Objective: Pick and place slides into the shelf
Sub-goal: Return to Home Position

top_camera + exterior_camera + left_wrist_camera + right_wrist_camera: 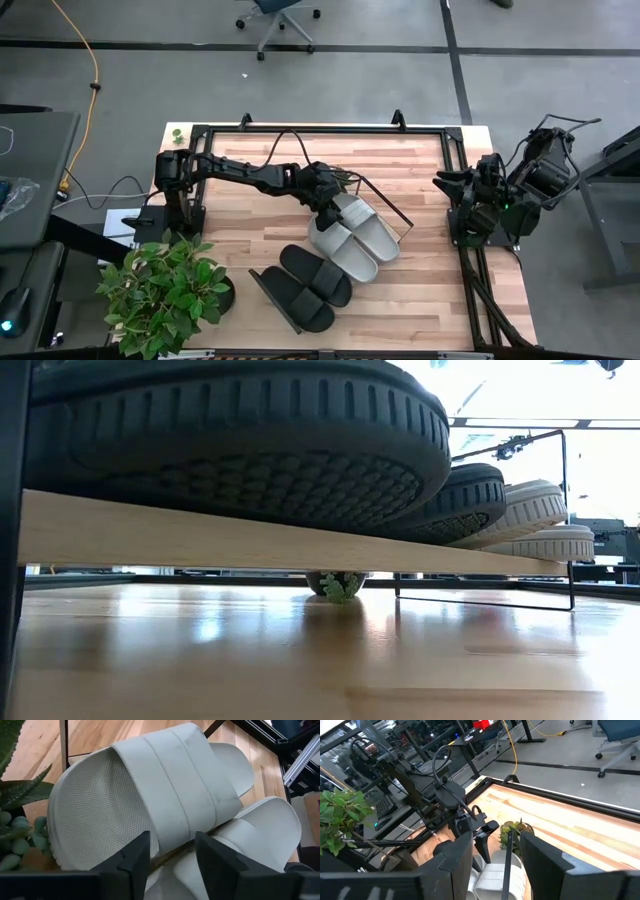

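Observation:
Two light grey slides (352, 237) and two matte black slides (308, 285) lie side by side on the shelf (250, 540), soles down on its light-wood plank, which runs slantwise across the table's middle. My left gripper (327, 205) hangs over the far end of the grey pair. In the left wrist view it (172, 857) is open, its fingers standing either side of the side end of one grey slide's strap (175, 800). My right gripper (445, 185) waits open at the table's right edge, also seen in the right wrist view (495, 870). My left gripper comes down on the grey slide from above, at the strap's side end (172, 837) where it meets the sole. Whether its fingers (132, 862) touch the strap cannot be told. The slide rests flat on the shelf beside the other grey one.
A large potted plant (165, 290) stands at the table's near left corner. A small succulent (15, 835) sits just beyond the grey slides, close to my left gripper. The shelf's black end frame (403, 222) rises beside the grey pair. Black rails (455, 150) border the table.

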### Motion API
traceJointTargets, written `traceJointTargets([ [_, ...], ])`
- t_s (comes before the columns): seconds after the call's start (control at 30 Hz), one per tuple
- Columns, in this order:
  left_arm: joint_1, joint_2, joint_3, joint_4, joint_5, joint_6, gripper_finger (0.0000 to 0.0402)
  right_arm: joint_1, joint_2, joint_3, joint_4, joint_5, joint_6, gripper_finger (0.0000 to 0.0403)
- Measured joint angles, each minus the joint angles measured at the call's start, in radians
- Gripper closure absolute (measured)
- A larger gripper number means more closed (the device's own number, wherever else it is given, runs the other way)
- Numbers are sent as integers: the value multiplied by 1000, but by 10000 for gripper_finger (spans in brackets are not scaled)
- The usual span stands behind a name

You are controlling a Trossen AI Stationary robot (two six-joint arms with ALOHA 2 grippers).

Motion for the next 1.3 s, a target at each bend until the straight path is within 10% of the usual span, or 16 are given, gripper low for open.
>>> traceJointTargets([
  [0.8,63,-158,0,-74,27,98,236,0,-15,0,-26,-18,26,247],
  [1.3,66,-364,0,-74,10,257,289,0,-130,0,14,2,-62,247],
])
